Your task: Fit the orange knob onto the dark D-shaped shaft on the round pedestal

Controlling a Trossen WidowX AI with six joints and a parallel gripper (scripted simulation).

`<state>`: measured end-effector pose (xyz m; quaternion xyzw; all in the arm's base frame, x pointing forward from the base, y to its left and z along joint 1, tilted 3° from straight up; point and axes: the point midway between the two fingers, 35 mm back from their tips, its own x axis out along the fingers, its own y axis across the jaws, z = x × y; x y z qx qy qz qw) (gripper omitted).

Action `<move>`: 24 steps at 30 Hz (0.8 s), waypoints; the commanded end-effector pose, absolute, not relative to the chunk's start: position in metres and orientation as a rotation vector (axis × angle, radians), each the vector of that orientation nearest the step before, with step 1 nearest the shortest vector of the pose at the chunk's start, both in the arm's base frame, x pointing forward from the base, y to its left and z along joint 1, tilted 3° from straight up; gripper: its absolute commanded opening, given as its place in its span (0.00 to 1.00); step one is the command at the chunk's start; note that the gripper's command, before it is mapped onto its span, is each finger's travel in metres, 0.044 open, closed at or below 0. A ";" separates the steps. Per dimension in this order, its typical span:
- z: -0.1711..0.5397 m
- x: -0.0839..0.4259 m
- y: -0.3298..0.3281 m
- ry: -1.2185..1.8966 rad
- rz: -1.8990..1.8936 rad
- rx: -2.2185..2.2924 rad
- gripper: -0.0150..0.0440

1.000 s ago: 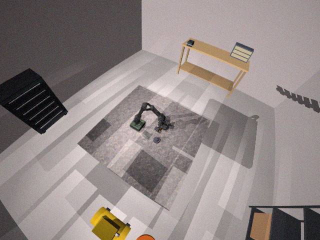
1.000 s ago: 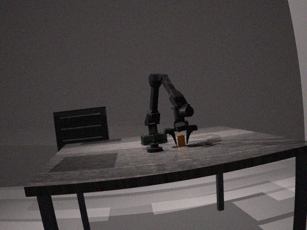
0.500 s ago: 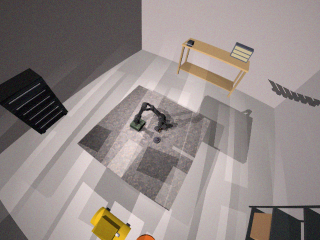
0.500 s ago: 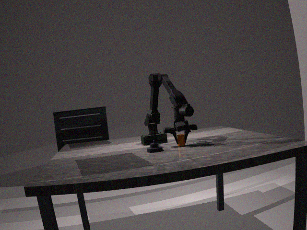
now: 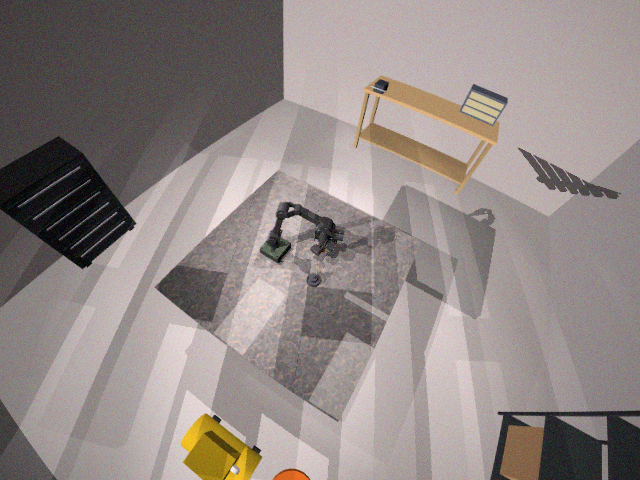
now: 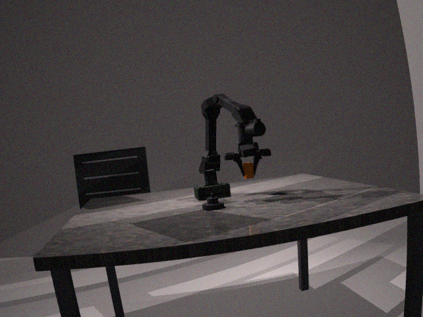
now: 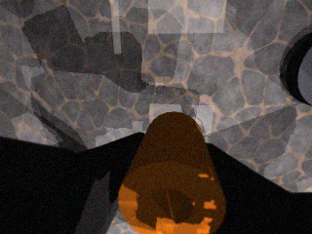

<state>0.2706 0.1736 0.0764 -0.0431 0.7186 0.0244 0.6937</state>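
Note:
The orange knob is upright between the fingers, its round top with the dark hole facing the wrist camera. My gripper is shut on it and holds it clear above the table. The round pedestal stands on the table, lower than the knob and to its left in the exterior view; part of the pedestal shows at the right edge of the wrist view. Its dark shaft points up. The shaft's flat side cannot be made out.
The arm's green base stands on the stone-patterned table, behind the pedestal in the exterior view. Away from the table are a black drawer cabinet, a wooden shelf bench and a yellow object.

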 end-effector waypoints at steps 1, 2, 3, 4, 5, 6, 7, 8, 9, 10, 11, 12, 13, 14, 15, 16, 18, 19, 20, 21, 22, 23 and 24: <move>0.101 0.270 0.173 1.593 0.056 -0.090 0.25; 0.108 0.269 0.172 1.593 0.056 -0.089 0.25; 0.114 0.268 0.172 1.592 0.055 -0.089 0.25; 0.118 0.268 0.171 1.592 0.055 -0.088 0.25; 0.119 0.268 0.171 1.592 0.055 -0.088 0.25; 0.119 0.268 0.171 1.592 0.055 -0.088 0.25; 0.119 0.268 0.171 1.592 0.055 -0.088 0.25; 0.118 0.268 0.171 1.592 0.054 -0.087 0.25; 0.118 0.269 0.170 1.592 0.052 -0.087 0.25; 0.117 0.270 0.168 1.592 0.050 -0.085 0.25; 0.117 0.272 0.167 1.592 0.048 -0.084 0.25; 0.116 0.274 0.164 1.592 0.045 -0.081 0.25; 0.115 0.276 0.162 1.592 0.041 -0.079 0.25; 0.114 0.278 0.160 1.592 0.038 -0.077 0.25; 0.113 0.280 0.157 1.592 0.035 -0.075 0.25; 0.112 0.282 0.155 1.592 0.031 -0.073 0.25; 0.110 0.285 0.151 1.591 0.032 -0.073 0.25; 0.109 0.287 0.148 1.591 0.032 -0.074 0.25; 0.108 0.289 0.146 1.591 0.033 -0.074 0.25; 0.108 0.291 0.144 1.590 0.033 -0.075 0.25; 0.107 0.293 0.141 1.590 0.033 -0.075 0.25; 0.106 0.295 0.139 1.590 0.034 -0.076 0.25; 0.105 0.297 0.136 1.590 0.034 -0.076 0.25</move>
